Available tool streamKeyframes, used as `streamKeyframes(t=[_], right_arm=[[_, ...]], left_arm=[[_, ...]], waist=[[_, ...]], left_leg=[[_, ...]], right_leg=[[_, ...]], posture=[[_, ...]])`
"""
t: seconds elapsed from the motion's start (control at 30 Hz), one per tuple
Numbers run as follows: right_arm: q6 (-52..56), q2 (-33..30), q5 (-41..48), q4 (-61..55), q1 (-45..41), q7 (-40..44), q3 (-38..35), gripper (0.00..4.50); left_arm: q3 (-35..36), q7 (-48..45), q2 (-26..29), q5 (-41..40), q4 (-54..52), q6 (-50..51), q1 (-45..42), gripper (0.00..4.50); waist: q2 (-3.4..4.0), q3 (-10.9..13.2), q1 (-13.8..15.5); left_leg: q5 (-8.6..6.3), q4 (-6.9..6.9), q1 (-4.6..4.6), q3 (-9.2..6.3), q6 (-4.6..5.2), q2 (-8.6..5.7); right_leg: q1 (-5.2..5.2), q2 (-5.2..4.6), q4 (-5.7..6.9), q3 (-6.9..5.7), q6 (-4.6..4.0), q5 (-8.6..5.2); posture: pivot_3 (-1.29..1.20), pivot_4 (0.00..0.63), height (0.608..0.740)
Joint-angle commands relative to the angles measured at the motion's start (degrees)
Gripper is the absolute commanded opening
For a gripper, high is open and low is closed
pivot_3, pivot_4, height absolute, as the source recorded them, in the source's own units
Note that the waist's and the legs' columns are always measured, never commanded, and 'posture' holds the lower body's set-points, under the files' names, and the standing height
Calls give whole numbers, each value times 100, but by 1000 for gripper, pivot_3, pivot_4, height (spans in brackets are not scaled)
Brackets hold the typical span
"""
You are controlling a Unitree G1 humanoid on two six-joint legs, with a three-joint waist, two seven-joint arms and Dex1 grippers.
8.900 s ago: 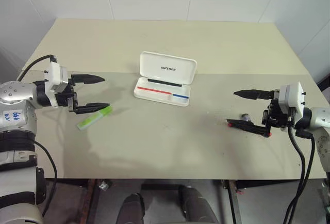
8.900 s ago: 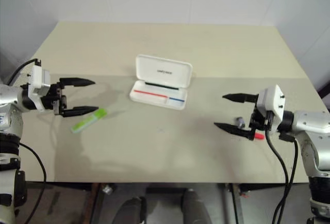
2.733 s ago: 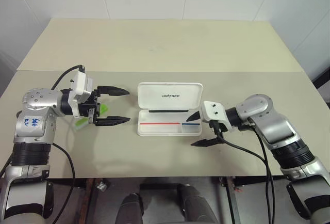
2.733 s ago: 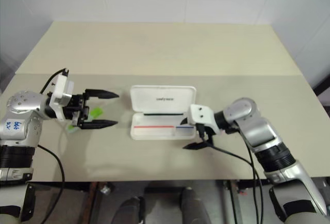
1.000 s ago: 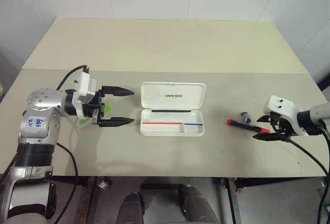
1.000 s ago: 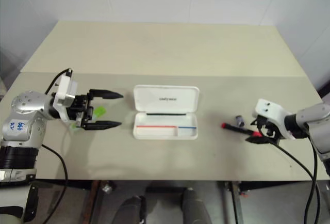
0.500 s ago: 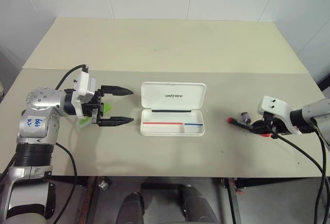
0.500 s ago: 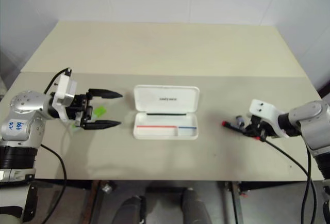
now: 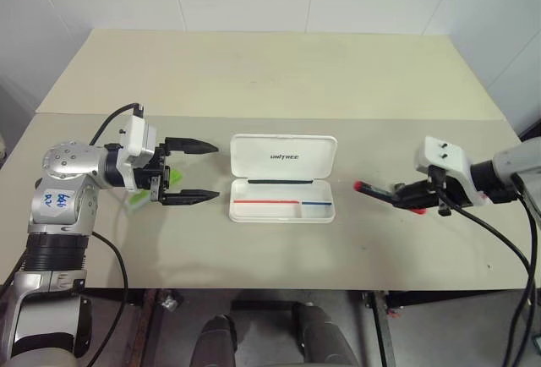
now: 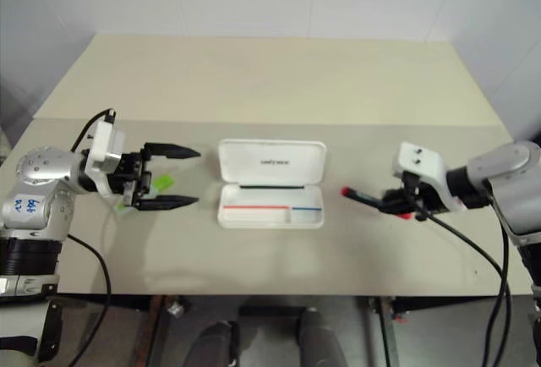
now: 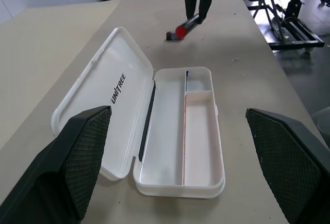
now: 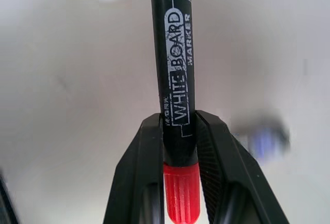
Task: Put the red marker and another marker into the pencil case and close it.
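The white hard-shell pencil case (image 9: 283, 178) lay open mid-bench, its compartments empty, while the right gripper (image 9: 404, 194) clasped the red marker (image 12: 174, 95) and the left gripper (image 9: 196, 171) gaped.

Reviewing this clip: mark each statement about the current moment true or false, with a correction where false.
1. The right gripper is shut on the red marker. True.
2. The pencil case is closed. False: its lid stands open and both compartments show.
3. The red marker already lies inside the case. False: it is held above the table, to the right of the case.
4. The left gripper is open and holds nothing. True.
5. The green marker lies on the table behind the left gripper's fingers, left of the case. True.
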Motion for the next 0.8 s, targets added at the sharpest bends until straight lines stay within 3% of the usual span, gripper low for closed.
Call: streamKeyframes(t=[0.03, 0.17, 0.3, 0.53, 0.8], right_arm=[[318, 160, 397, -476, -231, 0, -127, 536], [508, 390, 415, -686, -456, -122, 166, 536], [391, 1013, 134, -535, -850, -551, 581, 536], [-1072, 1877, -1194, 463, -1522, -869, 1794, 536], [-1365, 2663, -1651, 1086, -2081, -864, 2091, 536]], left_arm=[[46, 12, -9, -16, 1, -84, -136, 4500], [55, 39, -17, -21, -6, -96, -117, 4500], [102, 84, -4, -29, -65, -111, -38, 4500], [220, 199, 68, -44, -163, -109, 92, 4500], [353, 355, 145, -111, -426, -30, 351, 4500]], waist=[[0, 0, 10], [0, 0, 15], [0, 0, 0], [0, 0, -15], [0, 0, -12]], left_leg=[[0, 1, -1, 0, 0, 0], [0, -2, -3, 0, 0, 0], [0, -1, -4, -1, 0, 0], [0, -2, -5, 0, 0, 0], [0, -6, -6, -2, 0, 0]], right_leg=[[0, 0, -1, 0, 0, 0], [-1, 0, -2, 0, 0, 0], [-1, -1, -2, -2, -1, -1], [-7, 0, 3, -1, -1, 0], [-8, 0, 6, -4, -2, -1]], posture=[[0, 150, 740], [0, 150, 740], [0, 150, 740], [0, 150, 740], [0, 150, 740]])
